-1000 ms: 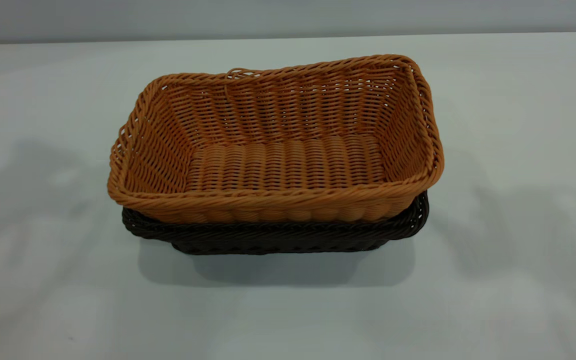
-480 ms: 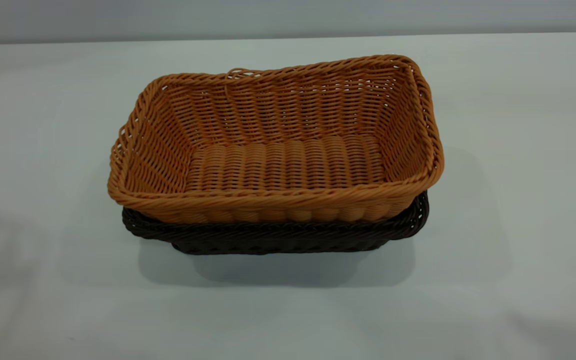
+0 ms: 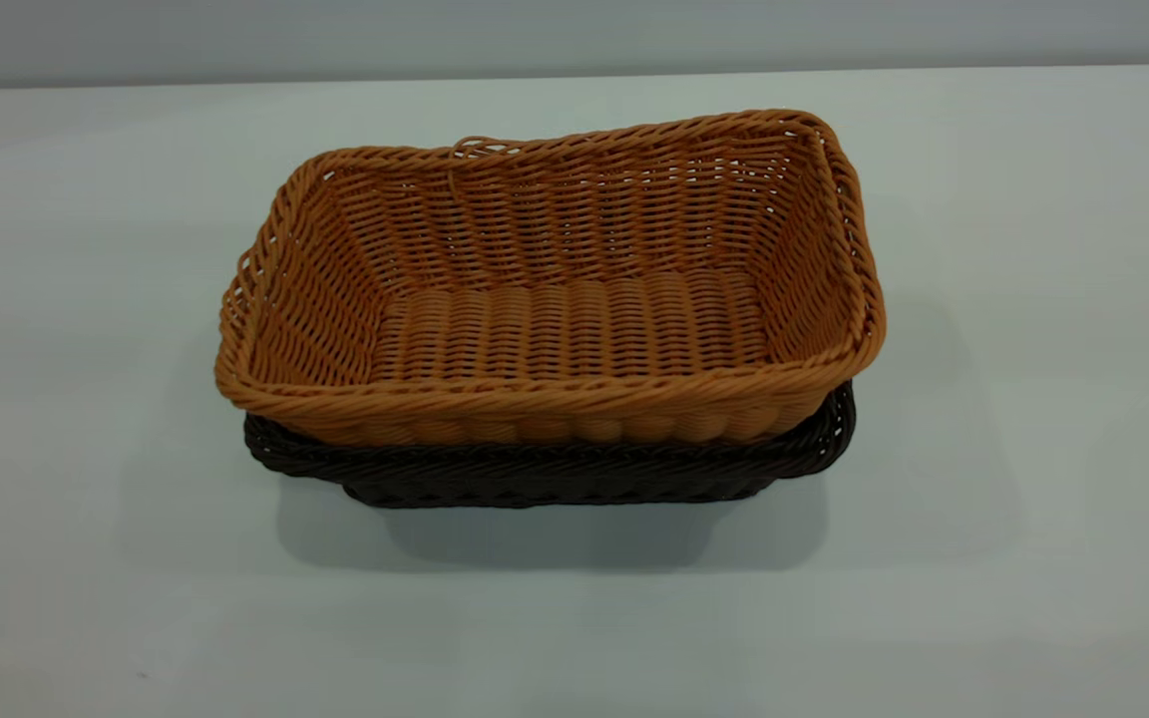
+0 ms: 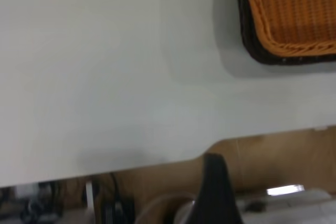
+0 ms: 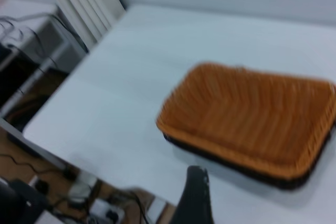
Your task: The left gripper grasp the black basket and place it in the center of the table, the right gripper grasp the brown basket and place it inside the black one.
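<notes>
1. The brown basket (image 3: 574, 319) sits nested inside the black basket (image 3: 555, 474), both open side up, near the middle of the pale surface (image 3: 86, 249).
2. The brown one rides high. Its braided rim stands above the black rim, and its wall closest to the exterior camera shows above that rim.
3. Of the black basket, only the rim and a strip of wall along the side facing the exterior camera, plus the right-hand corner, peek out under the brown one.
4. The brown basket is slightly tilted: its right end is higher than its left, and its rim overhangs the black rim at the left.
5. A loose strand loops up from the brown basket's far rim.
6. Nothing lies inside the brown basket; its ribbed floor is bare.
7. Neither of my arms appears in the exterior view.
8. My left jaws are held off past the surface's edge, well apart from the baskets. Just one dark piece of them shows in the left wrist view, so I cannot tell whether they are spread or pressed together.
9. My right jaws are likewise well apart from the baskets, raised near a corner of the surface. Again one dark piece shows, and I cannot tell their state.
10. Neither pair of jaws touches a basket.
</notes>
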